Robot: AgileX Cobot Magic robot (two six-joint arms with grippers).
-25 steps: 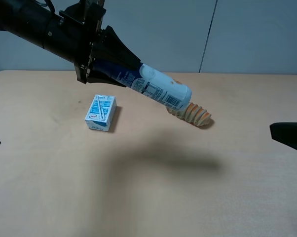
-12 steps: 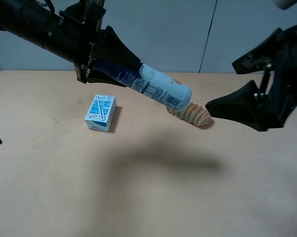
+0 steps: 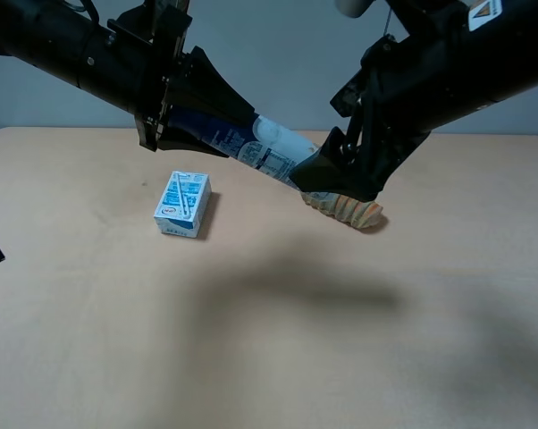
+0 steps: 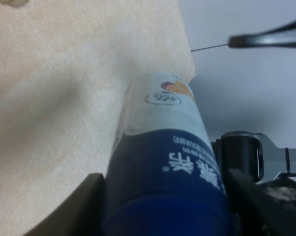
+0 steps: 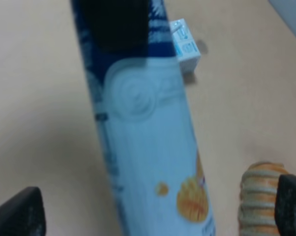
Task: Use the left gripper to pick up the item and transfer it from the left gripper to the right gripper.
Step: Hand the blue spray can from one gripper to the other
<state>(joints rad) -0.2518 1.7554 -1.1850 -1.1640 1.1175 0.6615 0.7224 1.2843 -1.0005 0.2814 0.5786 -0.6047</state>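
The item (image 3: 256,146), a bottle with a dark blue upper part and white lower body, hangs tilted above the table. My left gripper (image 3: 193,121) is shut on its blue end; the left wrist view shows the item (image 4: 162,162) filling the space between the jaws of that gripper (image 4: 167,219). My right gripper (image 3: 320,167) stands open at the white end, one jaw on either side, not closed on it. In the right wrist view the item (image 5: 148,147) runs down between the spread fingertips of the right gripper (image 5: 155,211).
A small blue-white carton (image 3: 183,204) lies on the tan table (image 3: 269,340) below the left gripper, also visible as the carton (image 5: 185,44). A ridged orange bread roll (image 3: 357,211) lies under the right gripper, seen too as the roll (image 5: 258,201).
The right arm has swung in from the right edge to the bottle's white end, jaws wide. The left arm and bottle have not moved.
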